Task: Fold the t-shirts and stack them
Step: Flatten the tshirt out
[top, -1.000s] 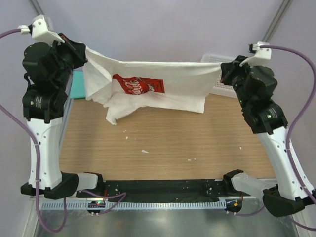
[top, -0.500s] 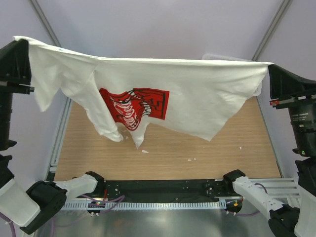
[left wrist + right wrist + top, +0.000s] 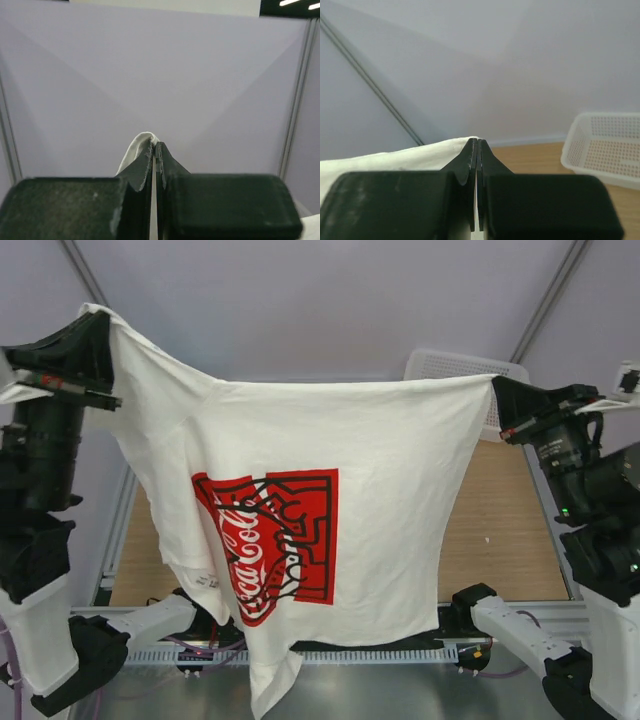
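Jaws left and right clamp the white t-shirt [image 3: 380, 470], hiding most tabletop [image 3: 500, 530].

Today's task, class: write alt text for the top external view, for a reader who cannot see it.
A white t-shirt hangs spread in the air, the left gripper and right gripper each shut on a top corner. Its red print faces the camera; a wooden table and white basket show behind.

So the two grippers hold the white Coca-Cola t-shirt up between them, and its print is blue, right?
No: the print is red, as the top external view shows. The left gripper and right gripper do hold the white Coca-Cola t-shirt up between them.
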Motion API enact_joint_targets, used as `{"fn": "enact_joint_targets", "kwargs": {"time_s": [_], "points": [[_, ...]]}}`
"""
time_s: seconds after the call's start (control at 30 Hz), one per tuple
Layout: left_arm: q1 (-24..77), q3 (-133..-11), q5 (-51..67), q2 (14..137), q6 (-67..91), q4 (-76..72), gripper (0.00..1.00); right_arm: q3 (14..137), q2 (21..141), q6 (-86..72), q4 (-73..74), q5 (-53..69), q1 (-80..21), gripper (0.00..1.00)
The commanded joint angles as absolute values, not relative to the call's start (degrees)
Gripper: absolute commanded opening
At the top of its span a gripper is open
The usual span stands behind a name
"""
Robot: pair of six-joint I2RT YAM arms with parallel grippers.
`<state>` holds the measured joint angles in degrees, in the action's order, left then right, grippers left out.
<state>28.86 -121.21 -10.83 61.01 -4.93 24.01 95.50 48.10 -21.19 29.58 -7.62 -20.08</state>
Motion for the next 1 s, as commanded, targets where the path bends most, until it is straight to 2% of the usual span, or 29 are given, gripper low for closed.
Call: {"fn": "enact_joint_targets", "kwargs": {"time_s": [0.0,0.1,0.17,0.2,0.27,0.3,0.4,0.43,0.47,0.5,0.53,0.57,0.63,0.67,0.7,0.73,0.77,0.87,0.9,0.97], "points": [[28.83,-113.05,-13.36,66.88,-7.38,21.45,0.00,89.31,52.99,-21.27,31.03,-14.84,-19.86,0.01],[27.61,-104.96,-13.19,73.11,-9.40,19.69,0.00,82.02,56.33,-20.57,28.66,-21.34,-19.86,0.01],[24.44,-102.83,-10.73,78.28,-9.32,19.86,0.00,77.20,58.70,-20.39,22.87,-26.59,-19.78,0.01],[23.74,-102.92,-10.64,84.66,-9.40,19.60,0.00,75.78,61.15,-19.09,17.89,-28.11,-19.69,0.01],[22.85,-106.86,-10.98,91.72,-12.19,21.35,0.00,76.01,65.46,-16.10,16.44,-33.29,-18.64,0.01],[22.85,-108.88,-12.20,99.94,-12.91,21.97,0.00,76.55,70.52,-14.95,15.39,-35.49,-17.50,0.01],[22.85,-125.43,-18.17,116.46,-13.28,28.11,0.00,77.35,77.14,-13.19,11.28,-33.33,-12.67,0.01],[22.94,-129.25,-24.89,120.72,-12.92,31.52,0.00,77.26,80.74,-13.01,10.21,-32.44,-12.05,0.01],[23.03,-131.46,-29.14,123.20,-12.40,31.47,0.11,77.34,82.86,-12.92,9.24,-31.74,-11.00,0.01],[23.20,-130.79,-33.70,123.83,-11.96,29.90,0.16,77.52,84.53,-11.27,6.97,-31.03,-10.99,0.01],[23.03,-128.61,-36.36,122.97,-10.91,28.66,0.25,77.95,88.55,-10.38,6.86,-30.42,-10.99,0.01],[22.85,-128.24,-41.00,122.70,-9.77,28.91,0.60,80.83,90.86,-9.94,7.64,-30.50,-10.90,0.03],[21.98,-131.28,-40.70,122.52,-4.68,35.54,0.73,87.93,97.69,-10.02,15.18,-31.63,-10.55,0.10],[21.80,-132.96,-38.08,122.26,-2.40,38.81,0.77,89.63,99.21,-9.58,17.29,-31.21,-10.46,0.23],[21.62,-133.94,-37.10,121.56,-0.28,41.72,0.78,91.04,100.71,-8.88,20.79,-30.85,-10.46,0.29],[21.62,-132.90,-36.92,118.68,2.26,45.75,0.81,93.93,101.85,-8.96,23.18,-31.02,-10.46,0.36],[21.53,-127.84,-35.35,116.48,4.11,46.92,0.81,94.56,103.08,-9.23,26.86,-31.03,-10.55,0.49],[21.36,-115.80,-27.63,105.09,12.20,47.73,0.76,92.30,100.83,-10.19,29.00,-30.67,-10.98,0.60],[21.36,-106.27,-21.59,101.55,14.04,47.03,0.74,90.81,99.68,-10.72,29.00,-30.59,-11.16,0.63],[21.36,-97.25,-17.69,93.22,19.32,44.30,0.67,87.04,97.22,-12.29,29.35,-29.71,-12.04,0.64]]}}
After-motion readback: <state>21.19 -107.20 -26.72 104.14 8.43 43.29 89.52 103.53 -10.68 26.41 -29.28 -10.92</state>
